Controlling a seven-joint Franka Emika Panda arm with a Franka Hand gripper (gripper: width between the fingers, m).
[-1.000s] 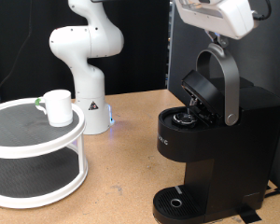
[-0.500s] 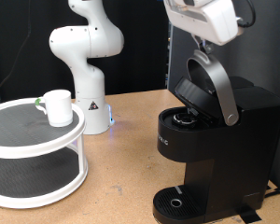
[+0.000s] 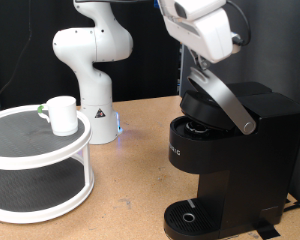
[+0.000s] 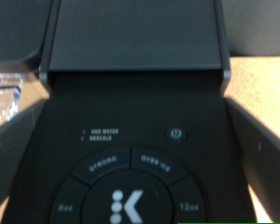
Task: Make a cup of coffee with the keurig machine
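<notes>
The black keurig machine (image 3: 240, 150) stands at the exterior view's right. Its hinged lid (image 3: 215, 98) is tilted low over the pod chamber, still slightly ajar. My gripper (image 3: 197, 68) presses on the lid's handle from above; it holds nothing. In the wrist view I look straight down on the lid top (image 4: 135, 37) and the round button panel (image 4: 131, 191) with the power button (image 4: 177, 133). My dark fingers (image 4: 261, 149) show wide apart at both sides. The white cup (image 3: 62, 114) stands on the upper shelf tier at the exterior view's left, far from the gripper.
A white two-tier round shelf (image 3: 30, 150) sits at the exterior view's left. The arm's white base (image 3: 90, 60) stands behind it. The machine's round drip tray (image 3: 190, 215) holds nothing. Something shiny and crinkled (image 4: 2, 93) lies beside the machine in the wrist view.
My gripper has moved down and towards the exterior view's left, pushing the lid from nearly upright down to almost shut. The cup has not moved.
</notes>
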